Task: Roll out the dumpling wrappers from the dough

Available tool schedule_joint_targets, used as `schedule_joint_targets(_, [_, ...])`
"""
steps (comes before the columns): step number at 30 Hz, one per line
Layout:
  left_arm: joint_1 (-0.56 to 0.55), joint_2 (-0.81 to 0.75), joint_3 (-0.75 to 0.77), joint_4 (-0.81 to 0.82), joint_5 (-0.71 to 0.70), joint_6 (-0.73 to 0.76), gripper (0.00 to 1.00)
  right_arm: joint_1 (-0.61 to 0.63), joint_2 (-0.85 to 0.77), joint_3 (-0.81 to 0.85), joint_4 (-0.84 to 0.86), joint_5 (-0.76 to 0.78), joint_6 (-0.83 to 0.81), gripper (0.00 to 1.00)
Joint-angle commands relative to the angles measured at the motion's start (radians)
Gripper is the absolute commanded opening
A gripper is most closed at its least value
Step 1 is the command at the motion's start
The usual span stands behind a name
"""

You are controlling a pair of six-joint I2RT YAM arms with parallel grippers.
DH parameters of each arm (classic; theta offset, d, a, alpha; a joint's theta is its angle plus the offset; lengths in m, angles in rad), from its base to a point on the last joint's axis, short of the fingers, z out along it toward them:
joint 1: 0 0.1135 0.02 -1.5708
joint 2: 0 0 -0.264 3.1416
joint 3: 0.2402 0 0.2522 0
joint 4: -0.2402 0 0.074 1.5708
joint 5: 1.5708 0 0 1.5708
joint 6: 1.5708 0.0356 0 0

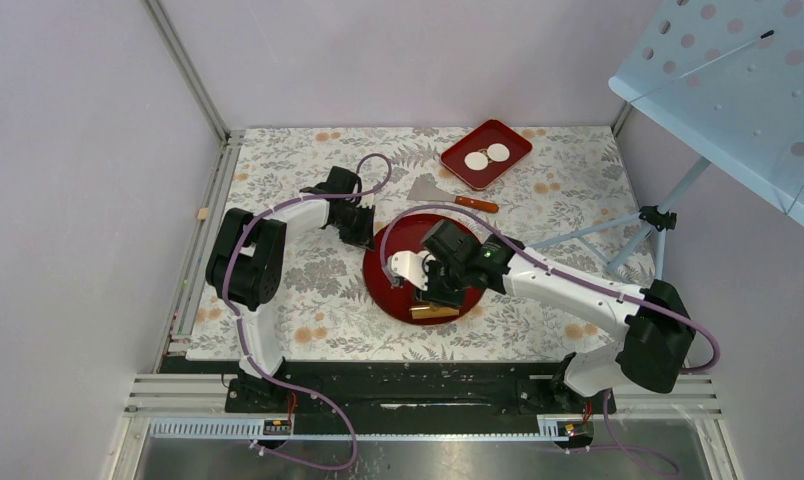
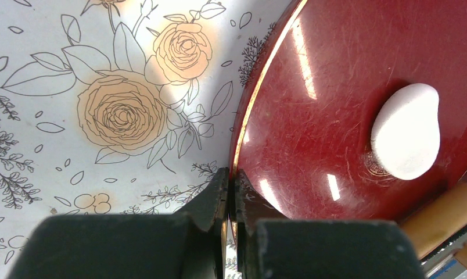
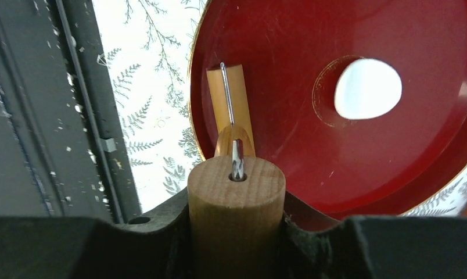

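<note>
The dough (image 1: 407, 266) is a smooth white egg-shaped lump on the round red plate (image 1: 390, 241). My left gripper (image 1: 361, 232) is shut on the plate's far-left rim; in the left wrist view its jaws (image 2: 231, 181) pinch the gold edge, with the dough (image 2: 406, 131) to the right. My right gripper (image 1: 441, 287) is shut on the wooden handle (image 3: 236, 200) of a rolling pin. Its roller (image 3: 230, 104) lies at the plate's near rim, apart from the dough (image 3: 367, 88). Two round white dumpling wrappers (image 1: 476, 160) (image 1: 498, 152) lie in a red square tray (image 1: 508, 135) at the back.
A metal scraper (image 1: 433, 189) with an orange handle lies between the plate and the tray. A pale blue stool (image 1: 738, 80) stands at the right, its legs reaching onto the floral mat (image 1: 298, 290). A black rail (image 1: 428, 385) runs along the near edge.
</note>
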Motion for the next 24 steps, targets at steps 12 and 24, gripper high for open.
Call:
schedule_joint_targets(12, [-0.001, 0.02, 0.007, -0.022, -0.014, 0.001, 0.0, -0.032, -0.027, 0.08, 0.264, 0.22, 0.017, 0.0])
schedule_joint_targets(24, [0.001, 0.02, 0.007, -0.023, -0.013, 0.001, 0.0, -0.056, 0.067, 0.052, 0.313, 0.134, -0.205, 0.0])
